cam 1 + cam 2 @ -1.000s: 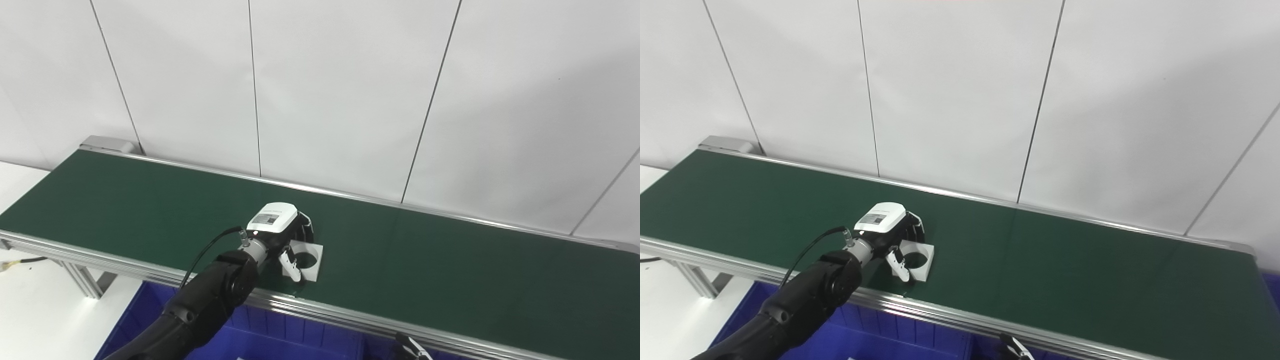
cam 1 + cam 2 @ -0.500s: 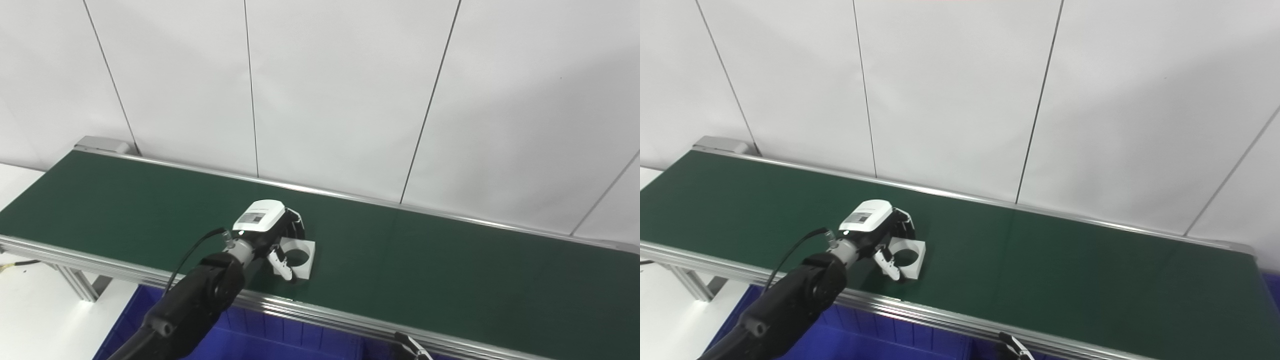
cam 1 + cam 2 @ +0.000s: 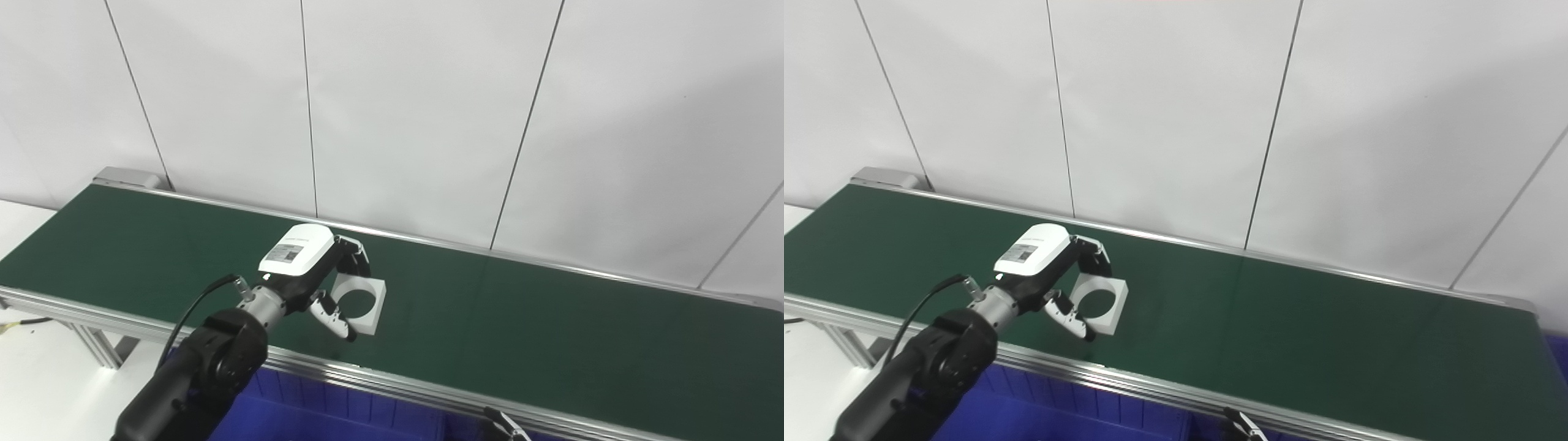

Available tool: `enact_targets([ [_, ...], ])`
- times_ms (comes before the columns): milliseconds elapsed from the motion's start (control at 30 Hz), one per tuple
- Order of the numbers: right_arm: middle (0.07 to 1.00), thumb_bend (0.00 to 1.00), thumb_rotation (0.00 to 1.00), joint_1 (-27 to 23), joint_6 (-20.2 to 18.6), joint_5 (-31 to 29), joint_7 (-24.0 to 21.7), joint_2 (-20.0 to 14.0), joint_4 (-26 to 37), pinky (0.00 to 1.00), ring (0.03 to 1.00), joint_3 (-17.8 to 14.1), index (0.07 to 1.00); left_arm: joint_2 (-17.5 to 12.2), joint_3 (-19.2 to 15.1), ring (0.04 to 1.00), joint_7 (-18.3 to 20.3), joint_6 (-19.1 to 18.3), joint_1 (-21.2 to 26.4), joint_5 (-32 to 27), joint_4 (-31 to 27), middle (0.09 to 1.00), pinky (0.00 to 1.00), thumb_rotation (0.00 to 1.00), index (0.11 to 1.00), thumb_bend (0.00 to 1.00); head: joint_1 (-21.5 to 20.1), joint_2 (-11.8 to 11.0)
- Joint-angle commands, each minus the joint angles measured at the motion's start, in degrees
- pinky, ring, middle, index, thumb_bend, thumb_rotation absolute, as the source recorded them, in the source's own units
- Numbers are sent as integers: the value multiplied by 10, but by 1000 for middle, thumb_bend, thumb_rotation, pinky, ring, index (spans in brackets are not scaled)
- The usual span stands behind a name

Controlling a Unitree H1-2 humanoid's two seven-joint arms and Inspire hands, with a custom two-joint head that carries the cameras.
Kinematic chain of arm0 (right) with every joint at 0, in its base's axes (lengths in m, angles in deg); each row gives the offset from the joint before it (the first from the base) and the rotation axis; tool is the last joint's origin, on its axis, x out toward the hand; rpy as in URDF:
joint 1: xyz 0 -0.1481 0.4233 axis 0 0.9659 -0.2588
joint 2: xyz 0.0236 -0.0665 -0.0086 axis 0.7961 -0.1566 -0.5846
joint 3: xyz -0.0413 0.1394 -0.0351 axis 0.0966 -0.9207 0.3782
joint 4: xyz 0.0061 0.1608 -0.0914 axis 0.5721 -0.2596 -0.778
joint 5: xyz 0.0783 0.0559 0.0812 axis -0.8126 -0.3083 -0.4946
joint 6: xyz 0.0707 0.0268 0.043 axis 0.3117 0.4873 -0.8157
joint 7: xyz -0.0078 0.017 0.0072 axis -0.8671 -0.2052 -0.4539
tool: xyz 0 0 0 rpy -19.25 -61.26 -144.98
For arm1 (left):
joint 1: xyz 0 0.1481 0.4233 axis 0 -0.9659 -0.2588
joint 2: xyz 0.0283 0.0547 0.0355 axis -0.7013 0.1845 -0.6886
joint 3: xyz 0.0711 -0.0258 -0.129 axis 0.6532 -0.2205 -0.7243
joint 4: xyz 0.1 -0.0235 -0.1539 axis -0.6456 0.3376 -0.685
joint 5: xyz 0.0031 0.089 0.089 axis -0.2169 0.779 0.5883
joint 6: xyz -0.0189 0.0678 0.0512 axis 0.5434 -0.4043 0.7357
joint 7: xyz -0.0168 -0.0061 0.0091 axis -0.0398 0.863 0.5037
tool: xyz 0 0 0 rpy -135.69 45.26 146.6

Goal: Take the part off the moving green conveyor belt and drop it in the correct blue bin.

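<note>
Your left robot hand (image 3: pixel 318 278) is clasped on the part (image 3: pixel 359 296): fingers (image 3: pixel 354 260) over its far edge, thumb (image 3: pixel 334 318) under its near edge. The part appears lifted clear of the green conveyor belt (image 3: pixel 551 343), tilted so its bore faces the cameras; any remaining contact with the belt cannot be confirmed.

Risks, as judged from here:
- The pinch sits on two thin edges of a flat piece. If you swing quickly toward the blue bin (image 3: pixel 343 416), the part could pivot between the contacts and slip out.
- A drop now would land it on the belt, which would carry it away.
- The metal rail (image 3: pixel 392 383) lies between hand and bin; a low carry could clip it.
- Which bin is correct cannot be judged; a wide strip of one and part of a second show below the rail.

Materials: the part is a white square block with a large round through-hole, matte, hard-looking. The belt is dark green, smooth, faintly sheened. The rail is brushed aluminium. The bin looks like ribbed plastic.

Your right robot hand (image 3: pixel 503 425) shows only a tip at the bottom edge; its state cannot be told.
</note>
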Motion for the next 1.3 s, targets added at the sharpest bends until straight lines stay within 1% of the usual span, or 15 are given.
enact_targets([
  [0,828,694,435,0,18,-3,-2,0,20,742,806,-2,879,-17,-17,576,2,7,3,3,-34,446,723,0,517,522,1,1],
  [167,829,684,419,3,13,-8,-6,-2,29,745,806,-3,878,-29,-36,535,26,6,-37,-1,-94,444,665,0,519,522,3,6],
  [400,827,686,424,7,9,-6,-10,-3,40,734,803,-6,875,-34,-63,535,49,17,-102,-36,-166,461,665,0,515,522,5,14],
  [433,827,686,425,8,9,-5,-10,-3,41,734,803,-7,875,-34,-67,535,44,29,-114,-47,-172,461,665,0,515,522,4,18],
  [533,825,692,438,8,7,-6,-12,-4,45,730,799,-8,875,-30,-76,527,36,52,-139,-66,-181,457,634,0,515,522,5,25],
  [667,822,712,456,11,0,-11,-15,-3,54,735,800,-10,874,-24,-86,528,38,66,-172,-81,-189,450,619,0,511,523,4,37],
  [767,823,717,466,13,-9,-9,-16,-1,65,739,802,-11,874,-20,-88,524,45,62,-188,-84,-192,451,621,0,511,523,1,45],
  [833,823,717,475,12,-15,-7,-15,0,71,738,801,-11,874,-18,-90,519,51,57,-197,-92,-194,448,620,0,511,523,-1,59],
  [967,820,726,488,12,-24,-5,-15,1,85,735,801,-12,872,-15,-93,545,60,53,-213,-111,-191,465,639,0,503,523,-2,75],
  [1000,818,723,478,12,-27,-6,-16,2,89,735,798,-12,871,-14,-93,555,62,51,-216,-115,-190,469,642,0,500,524,-1,83],
  [1033,818,721,474,12,-30,-6,-16,2,92,735,797,-12,871,-14,-93,558,63,50,-218,-118,-190,469,643,0,499,524,-1,83],
  [1067,818,722,473,12,-34,-8,-17,2,96,735,797,-13,871,-13,-92,557,64,52,-221,-120,-186,470,641,0,499,524,1,94],
  [1200,815,725,468,13,-49,-9,-18,3,111,735,796,-14,868,-9,-85,553,66,57,-230,-118,-172,477,618,0,495,524,1,102],
  [1233,815,725,470,13,-51,-8,-18,3,115,733,796,-14,868,-7,-83,557,66,57,-232,-119,-166,481,618,0,492,524,2,112],
  [1267,815,725,475,13,-53,-7,-18,3,117,731,796,-14,869,-6,-82,564,66,58,-233,-120,-162,487,626,0,488,524,2,112],
])
